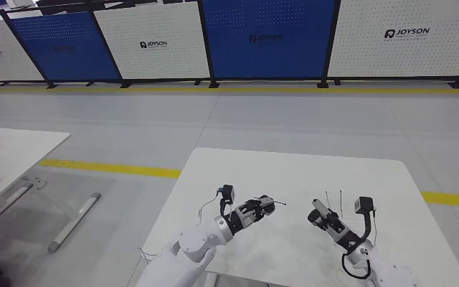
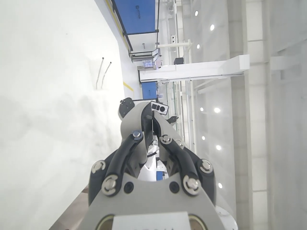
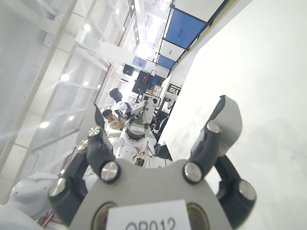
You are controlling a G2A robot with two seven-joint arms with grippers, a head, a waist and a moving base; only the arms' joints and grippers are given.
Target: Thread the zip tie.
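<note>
The left gripper (image 1: 266, 205) is pinching a zip tie (image 1: 280, 203), the right gripper (image 1: 315, 209) at its 3 o'clock is hanging wide open, and two more ties (image 1: 333, 200) are lying at the right one's 1 o'clock.

Pegboard panels (image 1: 269, 39) stand at twelve o'clock from the worktop (image 1: 287, 179). A second table (image 1: 21, 154) sits at nine o'clock.

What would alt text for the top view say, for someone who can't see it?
The left gripper holds a zip tie above a white table, with the right gripper opposite it. Two spare zip ties lie on the table near the right gripper.
</note>
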